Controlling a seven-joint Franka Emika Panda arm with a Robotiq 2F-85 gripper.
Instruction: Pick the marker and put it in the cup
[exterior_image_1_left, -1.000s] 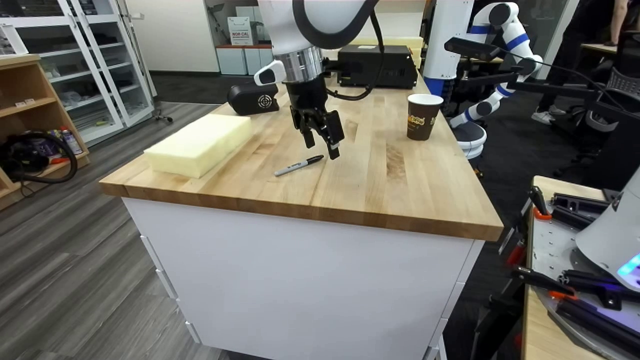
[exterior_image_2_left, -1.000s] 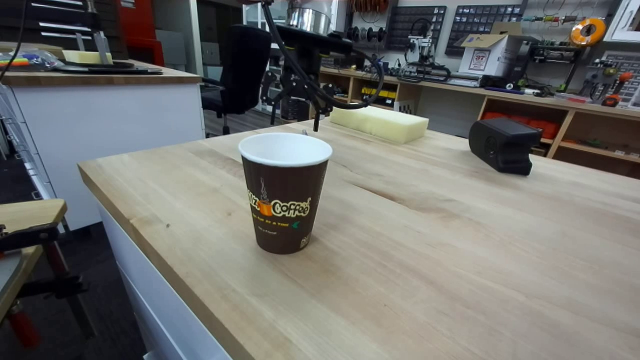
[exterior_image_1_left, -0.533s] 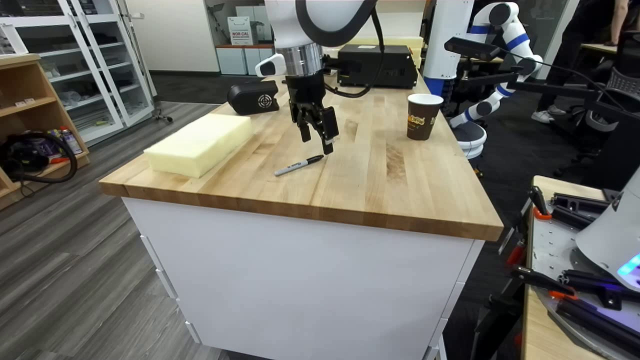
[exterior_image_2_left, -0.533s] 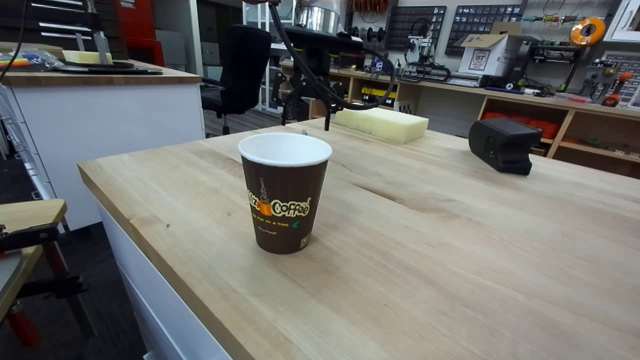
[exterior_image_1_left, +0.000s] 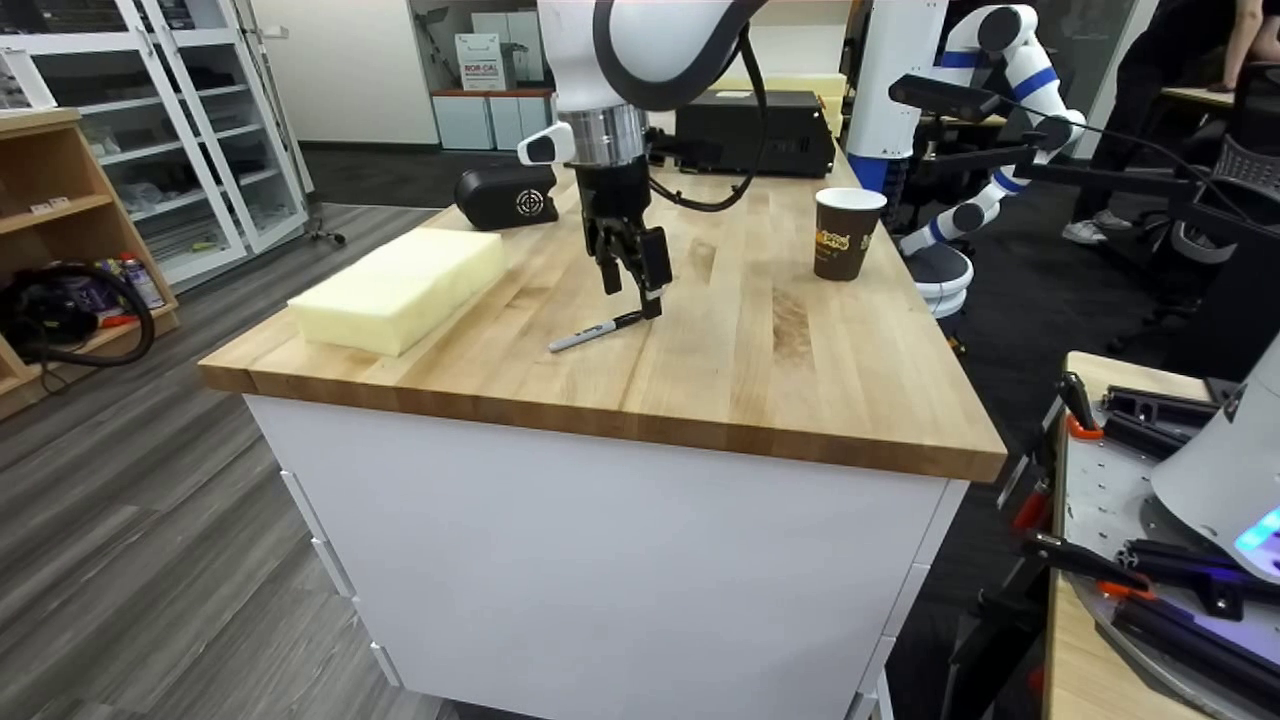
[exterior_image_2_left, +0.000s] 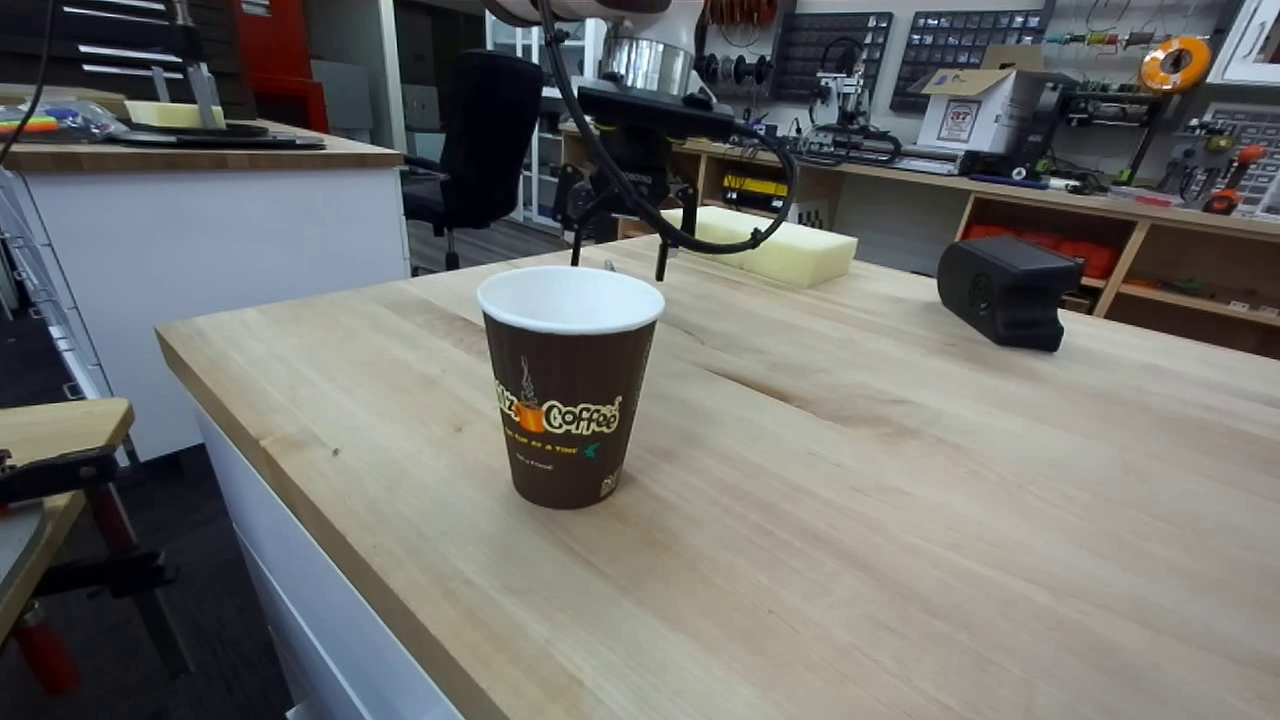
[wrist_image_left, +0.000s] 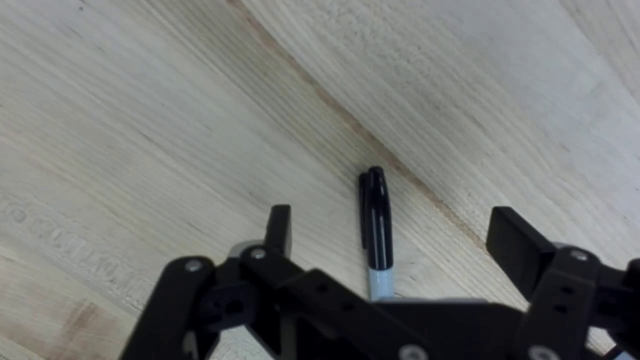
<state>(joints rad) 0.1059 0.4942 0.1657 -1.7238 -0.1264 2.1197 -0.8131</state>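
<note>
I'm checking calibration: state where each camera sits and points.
An exterior view: off one end of the tabletop, looking down along it; lower arm and gripper show.
An exterior view: near the cup, slightly higher, looking past it; lower arm and gripper show.
Wrist view: on the lower arm, facing down at the marker; gripper fingers show.
Both exterior views share the cup, gripper and yellow block.

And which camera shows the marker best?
The wrist view: the marker looks biggest there, though the hand hides its grey end. An exterior view shows its whole grey barrel, but small; in an exterior view, just a tip seems to peek past the cup.
</note>
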